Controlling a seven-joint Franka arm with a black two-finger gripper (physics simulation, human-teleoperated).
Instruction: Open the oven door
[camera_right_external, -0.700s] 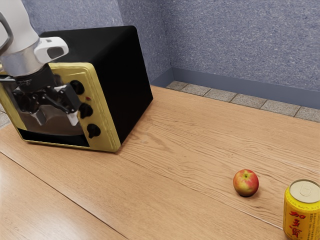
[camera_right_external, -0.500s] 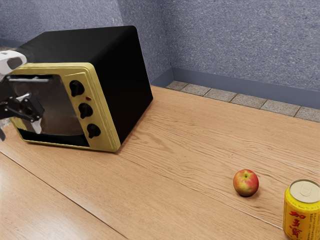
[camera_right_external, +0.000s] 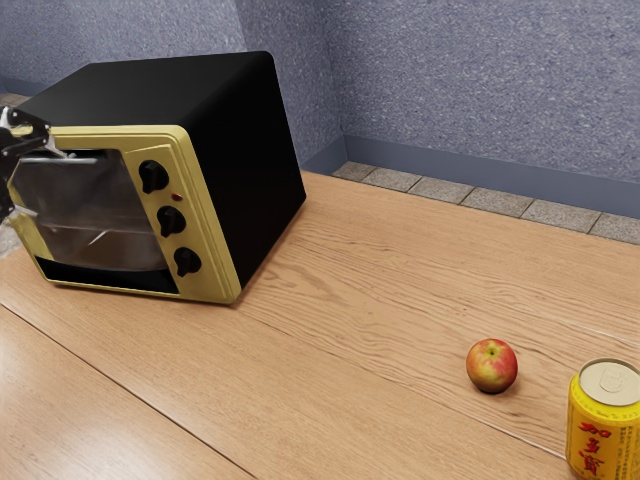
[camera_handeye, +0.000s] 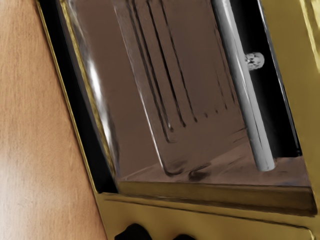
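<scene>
my claw is at the exterior view's left edge, in front of the oven, with its fingers apart: one reaches in close by the handle, the other sits lower down, beside the glass. i can't tell whether either one touches anything. the door stands upright in the gold front and looks closed, its silver handle running across near the top. in my wrist view, dark rack bars show through the glass. three black knobs line the front, next to the door. the oven rests on the wooden counter, and well apart from it, toward the exterior view's lower right, are a red and yellow apple and a yellow can.
</scene>
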